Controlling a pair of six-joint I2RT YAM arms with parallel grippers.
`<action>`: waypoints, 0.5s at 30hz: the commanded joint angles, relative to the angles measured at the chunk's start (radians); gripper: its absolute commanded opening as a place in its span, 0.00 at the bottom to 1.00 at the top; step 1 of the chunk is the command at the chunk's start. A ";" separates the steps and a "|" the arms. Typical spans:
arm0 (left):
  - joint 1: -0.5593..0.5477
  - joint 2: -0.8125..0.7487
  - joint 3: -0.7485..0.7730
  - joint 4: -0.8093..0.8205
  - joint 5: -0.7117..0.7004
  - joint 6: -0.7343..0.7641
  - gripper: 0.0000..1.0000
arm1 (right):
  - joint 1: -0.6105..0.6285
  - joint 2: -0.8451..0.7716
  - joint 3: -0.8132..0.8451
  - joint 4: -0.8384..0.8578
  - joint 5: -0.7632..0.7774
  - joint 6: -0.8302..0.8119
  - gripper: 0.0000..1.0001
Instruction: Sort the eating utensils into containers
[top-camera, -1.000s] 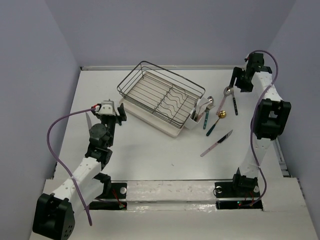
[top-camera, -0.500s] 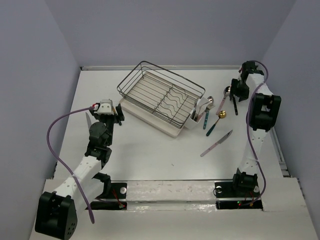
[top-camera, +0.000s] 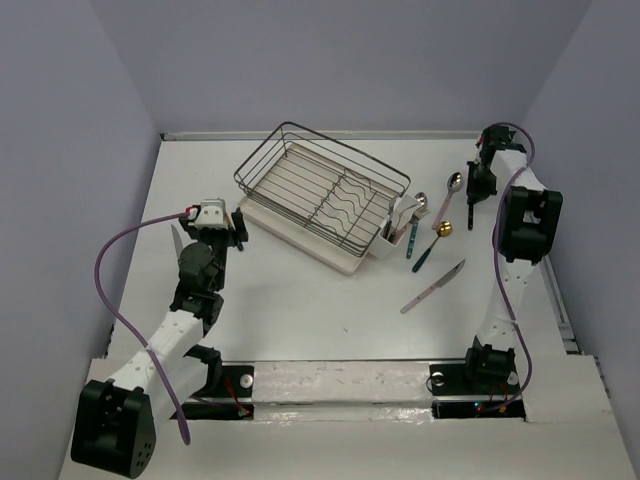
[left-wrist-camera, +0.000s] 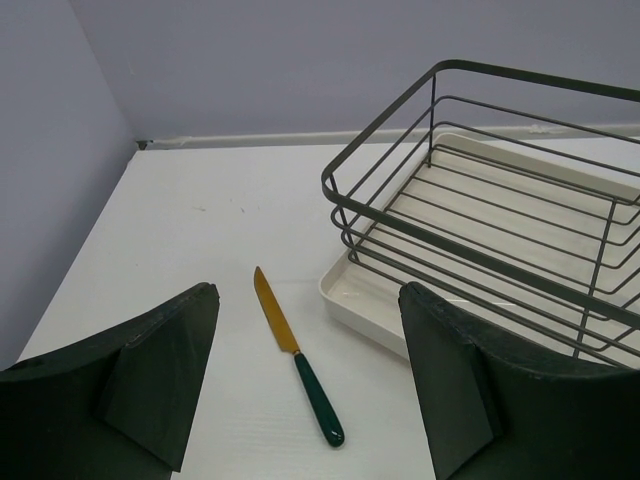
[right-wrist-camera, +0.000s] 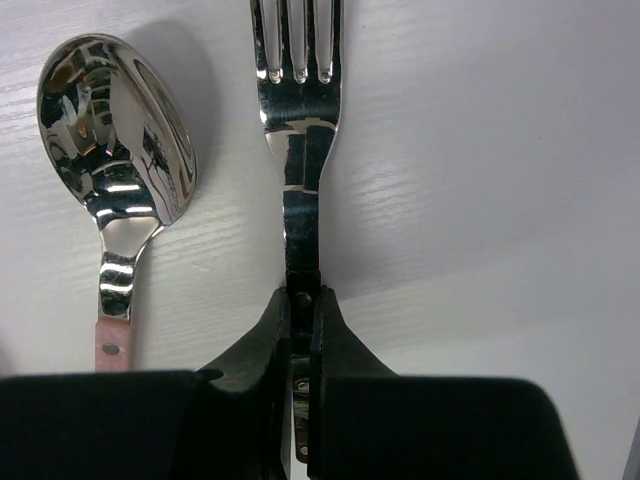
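In the right wrist view my right gripper (right-wrist-camera: 303, 296) is shut on the dark handle of a fork (right-wrist-camera: 300, 130) that lies flat on the table, tines pointing away. A pink-handled spoon (right-wrist-camera: 115, 130) lies just left of the fork. From above, that gripper (top-camera: 479, 183) is at the far right, beside the spoon (top-camera: 452, 187). My left gripper (left-wrist-camera: 307, 295) stands open above a knife (left-wrist-camera: 300, 365) with a gold blade and a dark green handle. The white container (top-camera: 398, 232) on the rack's right end holds a few utensils.
The black wire dish rack (top-camera: 320, 190) sits on its white tray (left-wrist-camera: 350, 295) at the back middle. A gold spoon with a teal handle (top-camera: 432, 245) and a pink-handled knife (top-camera: 435, 286) lie right of the container. Walls close off the left, back and right.
My right gripper has come down over the fork and shut on its handle. The left arm has not moved.
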 joint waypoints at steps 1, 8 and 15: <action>0.009 -0.008 0.021 0.053 -0.003 0.017 0.85 | -0.018 -0.016 -0.065 0.016 0.092 0.003 0.00; 0.009 -0.028 0.008 0.052 -0.003 0.014 0.84 | -0.055 -0.373 -0.250 0.341 0.008 0.071 0.00; 0.010 -0.035 0.001 0.058 -0.001 0.008 0.84 | 0.032 -0.916 -0.638 0.959 -0.251 0.046 0.00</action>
